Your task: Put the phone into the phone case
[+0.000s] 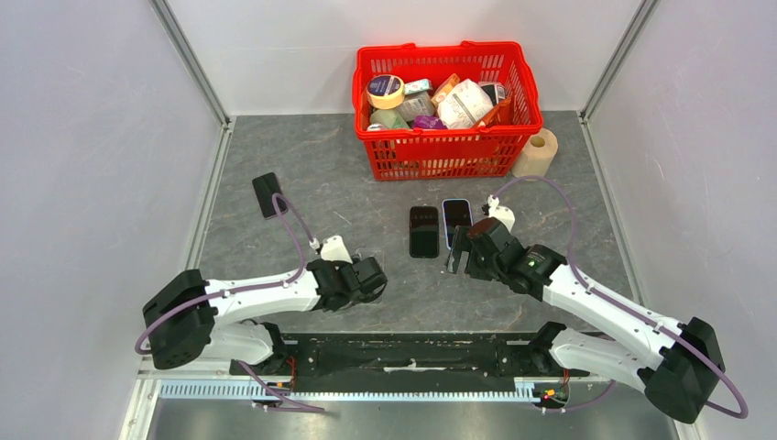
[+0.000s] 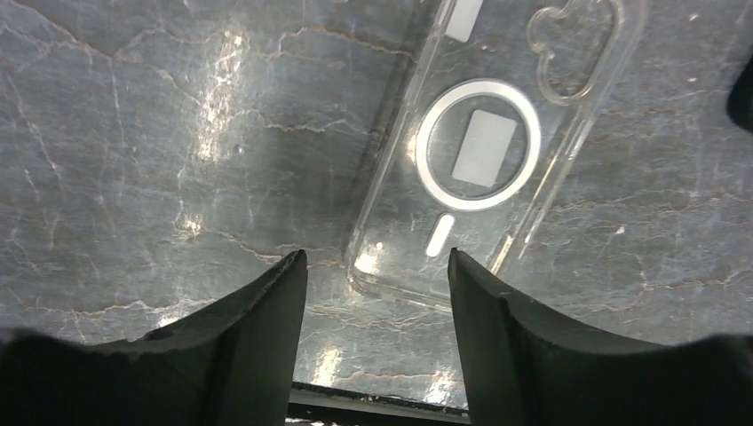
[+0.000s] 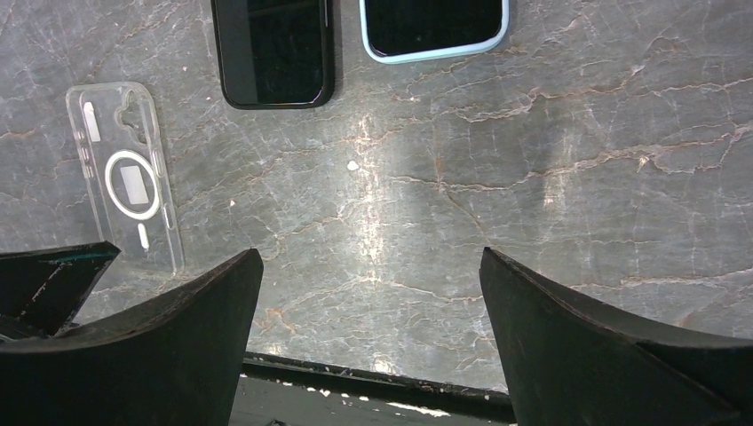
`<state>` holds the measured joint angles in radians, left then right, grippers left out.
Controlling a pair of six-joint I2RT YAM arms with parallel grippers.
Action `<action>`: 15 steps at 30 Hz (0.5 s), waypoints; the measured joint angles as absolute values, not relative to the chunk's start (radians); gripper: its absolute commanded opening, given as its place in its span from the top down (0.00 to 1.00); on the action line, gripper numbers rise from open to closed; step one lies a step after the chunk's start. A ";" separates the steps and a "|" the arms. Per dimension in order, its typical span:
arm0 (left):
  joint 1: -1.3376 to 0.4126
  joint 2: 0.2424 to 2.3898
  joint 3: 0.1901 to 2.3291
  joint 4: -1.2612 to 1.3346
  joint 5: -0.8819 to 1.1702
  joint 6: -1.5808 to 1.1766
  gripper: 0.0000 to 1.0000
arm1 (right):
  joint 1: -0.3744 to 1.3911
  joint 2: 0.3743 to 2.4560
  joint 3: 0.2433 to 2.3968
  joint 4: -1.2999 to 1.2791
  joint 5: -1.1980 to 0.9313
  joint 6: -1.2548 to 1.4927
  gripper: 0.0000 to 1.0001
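A clear phone case [image 2: 484,151] with a white ring lies flat on the grey marble table. Its near end sits just beyond the fingertips of my left gripper [image 2: 377,266], which is open and holds nothing. In the right wrist view the case [image 3: 124,177] lies at the left. A black phone [image 1: 423,231] lies face up mid-table, and a second phone with a light-blue rim [image 1: 456,218] lies beside it on the right. My right gripper [image 1: 455,255] hovers just near of these two, wide open and empty [image 3: 368,257]. The black phone [image 3: 275,49] and the blue-rimmed one [image 3: 433,27] lie ahead of it.
A red basket [image 1: 446,50] full of small goods stands at the back. A pale roll [image 1: 538,151] stands at its right corner. A flat black device [image 1: 268,194] lies at the left. Metal frame posts run along both sides of the table.
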<state>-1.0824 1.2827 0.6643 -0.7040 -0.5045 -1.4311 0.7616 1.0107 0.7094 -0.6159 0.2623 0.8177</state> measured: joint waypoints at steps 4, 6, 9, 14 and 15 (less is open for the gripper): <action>-1.078 1.274 0.706 -0.731 -0.549 -1.417 0.20 | 0.762 1.003 0.709 -0.613 0.259 0.818 0.01; -1.059 1.263 0.726 -0.738 -0.559 -1.391 0.19 | 0.762 0.999 0.709 -0.613 0.258 0.818 0.01; -0.963 1.246 0.783 -0.741 -0.565 -1.302 0.17 | 0.762 0.993 0.709 -0.613 0.255 0.818 0.01; -0.687 1.246 0.881 -0.693 -0.516 -1.111 0.16 | 0.762 0.986 0.709 -0.613 0.248 0.817 0.01; -0.636 1.253 0.898 -0.685 -0.506 -1.076 0.16 | 0.762 0.986 0.709 -0.613 0.245 0.817 0.01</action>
